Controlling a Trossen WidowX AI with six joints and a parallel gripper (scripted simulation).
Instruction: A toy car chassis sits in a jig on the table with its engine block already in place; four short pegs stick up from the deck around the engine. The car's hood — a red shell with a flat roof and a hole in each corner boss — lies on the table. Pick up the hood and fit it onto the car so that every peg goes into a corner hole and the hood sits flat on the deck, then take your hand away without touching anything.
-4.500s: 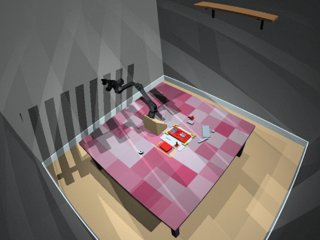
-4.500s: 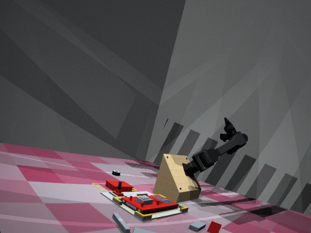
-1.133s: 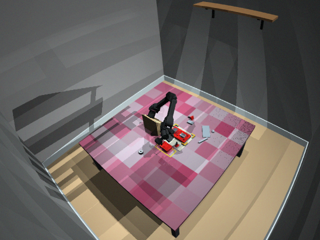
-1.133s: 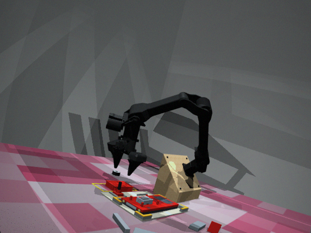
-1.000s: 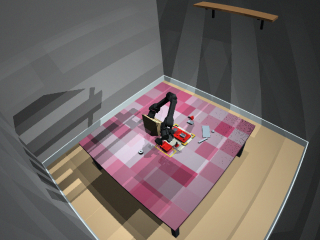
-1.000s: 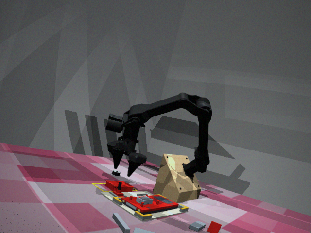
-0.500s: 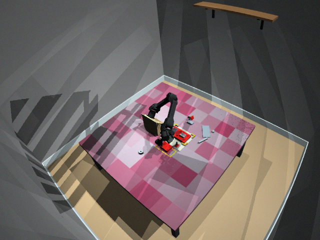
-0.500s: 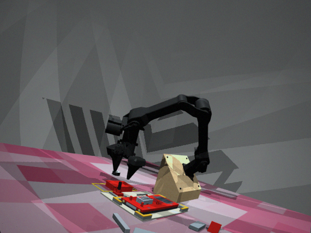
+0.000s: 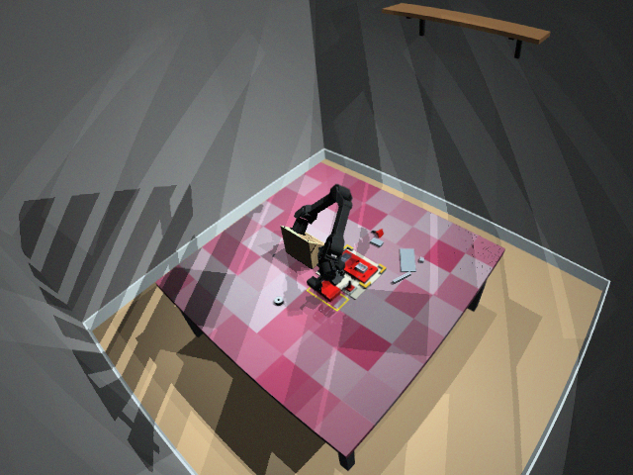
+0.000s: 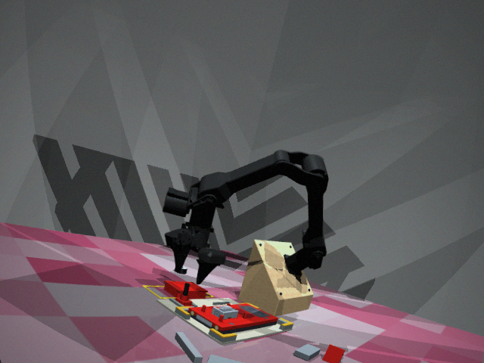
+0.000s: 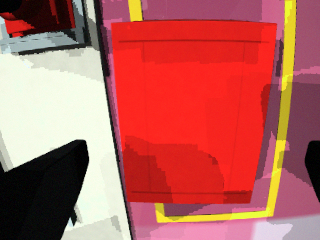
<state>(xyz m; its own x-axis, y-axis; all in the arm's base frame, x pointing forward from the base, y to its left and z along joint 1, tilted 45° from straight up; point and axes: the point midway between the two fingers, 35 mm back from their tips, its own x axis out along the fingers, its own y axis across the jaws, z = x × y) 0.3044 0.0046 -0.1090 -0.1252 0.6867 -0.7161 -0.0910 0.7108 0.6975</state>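
The red hood lies flat on the table inside a yellow outline, dead centre under my wrist. The chassis sits at ten o'clock. My pincer hangs above, spread wide, pinching nothing.

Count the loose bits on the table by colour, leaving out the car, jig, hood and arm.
Red: 1, a piece
Grey: 5, a block, plate, cube, bar and ring
Total: 6
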